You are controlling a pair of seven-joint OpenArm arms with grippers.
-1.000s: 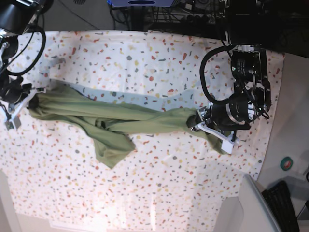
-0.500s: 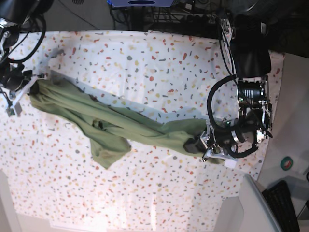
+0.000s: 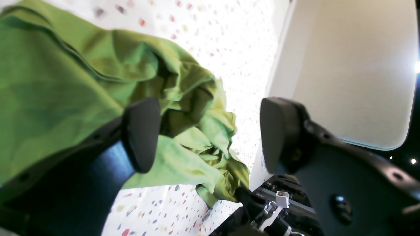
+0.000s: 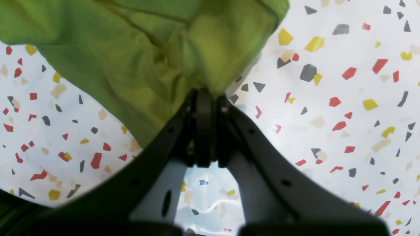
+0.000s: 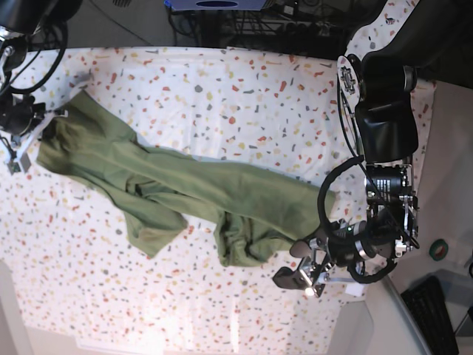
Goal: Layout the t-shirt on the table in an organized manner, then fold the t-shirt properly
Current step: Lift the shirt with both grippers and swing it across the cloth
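Spreading shirt (image 5: 185, 196) | lies bunched diagonally on table (image 5: 222, 89) | right gripper (image 4: 204, 98) pinches 1 corner | left gripper (image 3: 210, 134) wide, empty | regrip opposite hem, pull taut.

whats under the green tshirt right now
The t-shirt lies bunched across the speckled table, which shows all around it. What the cloth covers cannot be seen. The right gripper pinches one end; the left gripper is open beside the other.
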